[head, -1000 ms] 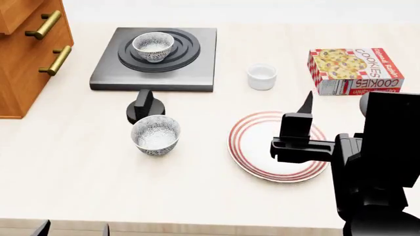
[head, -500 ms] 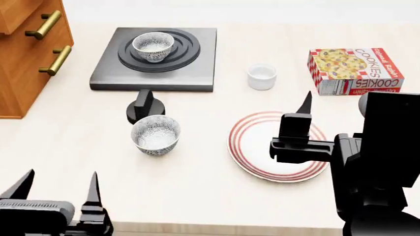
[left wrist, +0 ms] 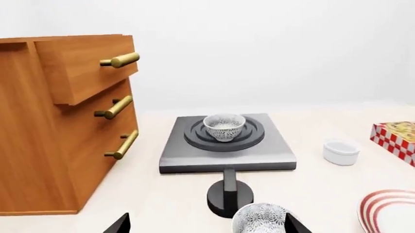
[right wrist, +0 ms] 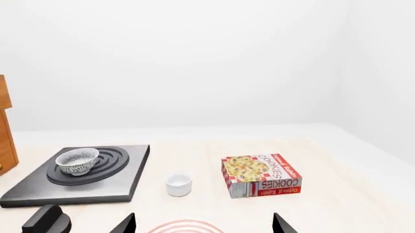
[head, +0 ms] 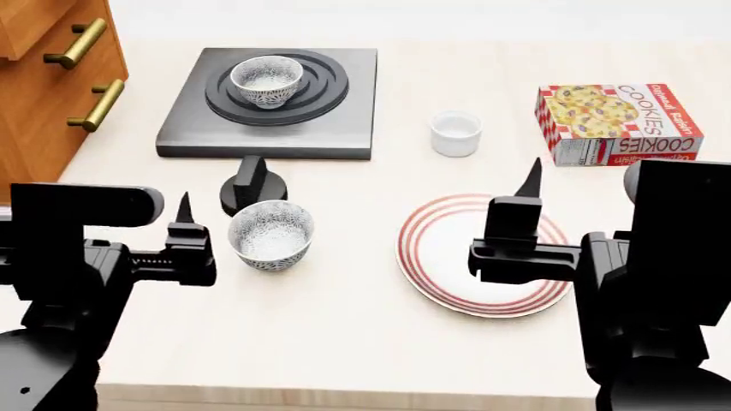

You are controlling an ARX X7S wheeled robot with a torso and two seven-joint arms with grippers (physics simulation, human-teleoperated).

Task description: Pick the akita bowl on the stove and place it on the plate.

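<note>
Jaws of the left gripper [left wrist: 206,224] stand spread wide and hold nothing; in the left wrist view the two dark fingertips show well apart at the frame's lower edge, with the second speckled bowl [head: 270,235] between them. From the head view only one left fingertip [head: 184,208] is plain, just beside that bowl on the desk [head: 342,342]. The right gripper [right wrist: 204,224] is likewise parted and empty, its tips well apart in the right wrist view, hanging over the plate [head: 440,274].

The akita bowl [head: 266,81] sits upright at the middle of the black burner rings on the stove [head: 331,128], at the far left part of the desk. Neither gripper touches it. The stove's separate black knob [head: 252,184] stands on the desk between the stove and the second speckled bowl, close to that bowl's far rim.

The plate lies flat on the desk to the right of the second bowl, well apart from the stove. A small plain white cup [head: 456,133] stands between the stove and a cookie box [head: 617,122]. A wooden drawer cabinet [head: 46,86] with brass handles rises at the desk's left, beside the stove.
</note>
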